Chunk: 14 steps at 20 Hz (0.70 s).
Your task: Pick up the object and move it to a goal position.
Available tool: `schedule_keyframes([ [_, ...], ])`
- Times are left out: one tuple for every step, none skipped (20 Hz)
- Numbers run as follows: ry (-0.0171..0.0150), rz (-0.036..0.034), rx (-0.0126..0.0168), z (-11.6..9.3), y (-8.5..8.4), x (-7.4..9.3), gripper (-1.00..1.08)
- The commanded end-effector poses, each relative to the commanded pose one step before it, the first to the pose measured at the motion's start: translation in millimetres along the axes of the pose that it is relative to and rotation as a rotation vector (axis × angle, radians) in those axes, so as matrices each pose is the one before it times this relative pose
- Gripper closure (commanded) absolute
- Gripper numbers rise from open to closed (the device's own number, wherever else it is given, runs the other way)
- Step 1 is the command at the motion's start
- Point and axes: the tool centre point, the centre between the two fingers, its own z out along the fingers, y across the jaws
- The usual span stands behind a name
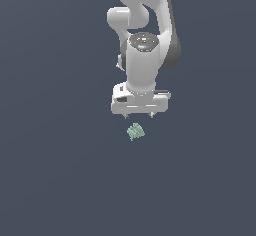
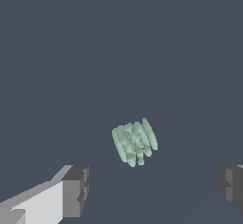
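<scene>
- Gripper: jaws spread wide, nothing held; poised above the object, judged ready for descent.
- Object: mint, ridged; lying free, untouched.

object lies just below end effector in ext. view, apart, btwn its spread fingers.

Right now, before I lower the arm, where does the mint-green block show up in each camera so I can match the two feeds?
Exterior view: the mint-green block lies just below the white gripper, near picture centre, apart from it.
Wrist view: the block sits slightly below centre, between and beyond the two dark fingertips, untouched.
Shared landmark: the gripper's open fingers, with the block close by in both views.
</scene>
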Motion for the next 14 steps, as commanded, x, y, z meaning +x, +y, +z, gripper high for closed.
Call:
schedule_keyframes([
  [0.00000, 0.00000, 0.00000, 0.00, 0.01, 0.00, -0.92],
  [0.00000, 0.00000, 0.00000, -0.20, 0.34, -0.01, -0.92],
  [-0.00109, -0.00131, -0.00168, 0.13, -0.09, 0.11, -0.92],
  [-0.00139, -0.00163, -0.00211, -0.05, 0.29, 0.13, -0.92],
  [-0.00189, -0.00219, -0.00288, -0.10, 0.46, 0.18, -0.92],
  [-0.00245, -0.00281, -0.00377, -0.11, 0.57, 0.23, -0.92],
  [-0.00278, -0.00313, -0.00432, -0.13, 0.65, 0.26, -0.92],
  [-0.00226, -0.00249, -0.00355, -0.15, 0.59, 0.21, -0.92],
  [-0.00175, -0.00188, -0.00278, -0.09, 0.40, 0.17, -0.92],
  [-0.00116, -0.00119, -0.00185, -0.09, 0.30, 0.11, -0.92],
  [-0.00065, -0.00061, -0.00105, -0.03, 0.11, 0.07, -0.92],
  [0.00000, 0.00000, 0.00000, -0.05, 0.01, 0.00, -0.92],
  [0.00055, 0.00059, 0.00088, 0.00, -0.02, -0.06, -0.92],
  [0.00031, -0.00021, 0.00058, 0.16, -0.14, -0.05, -0.92],
])
